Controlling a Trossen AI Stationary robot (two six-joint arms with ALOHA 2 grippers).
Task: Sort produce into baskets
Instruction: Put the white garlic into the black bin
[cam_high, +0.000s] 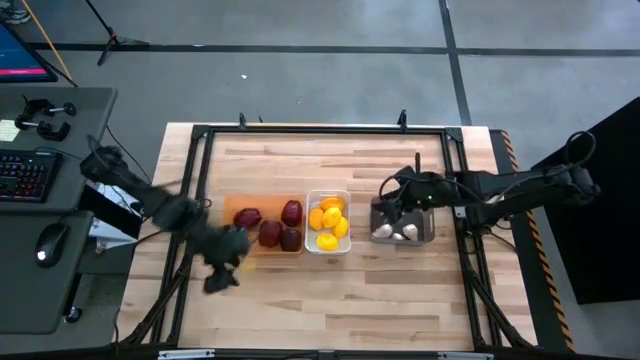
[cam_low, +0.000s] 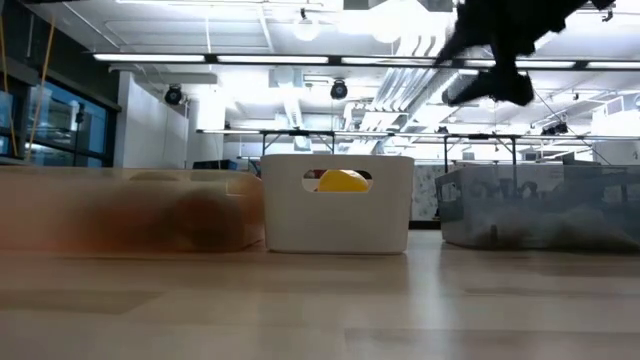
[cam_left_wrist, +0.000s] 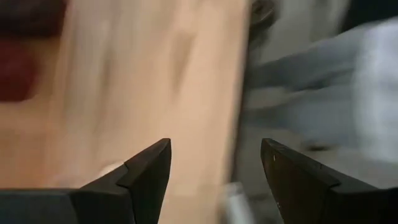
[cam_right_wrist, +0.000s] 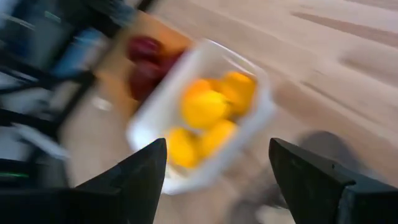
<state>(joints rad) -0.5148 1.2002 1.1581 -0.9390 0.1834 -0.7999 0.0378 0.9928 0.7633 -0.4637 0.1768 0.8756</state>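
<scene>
While both hands gape, orange tray (cam_high: 262, 227) — lengthwise left-right

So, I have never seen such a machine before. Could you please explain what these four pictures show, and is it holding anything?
It is a robot with two dark arms at a wooden table. Each arm ends in a gripper with two fingers.

One picture looks straight down, one looks level across the table, and two come from cameras on the wrists.

Three containers stand in a row: an orange tray with dark red produce, a white bin with yellow lemon-like pieces, and a grey bin with white garlic-like bulbs.

The left gripper is over the table's near left part, by the tray. The right gripper is above the grey bin. Both are open and hold nothing.
</scene>
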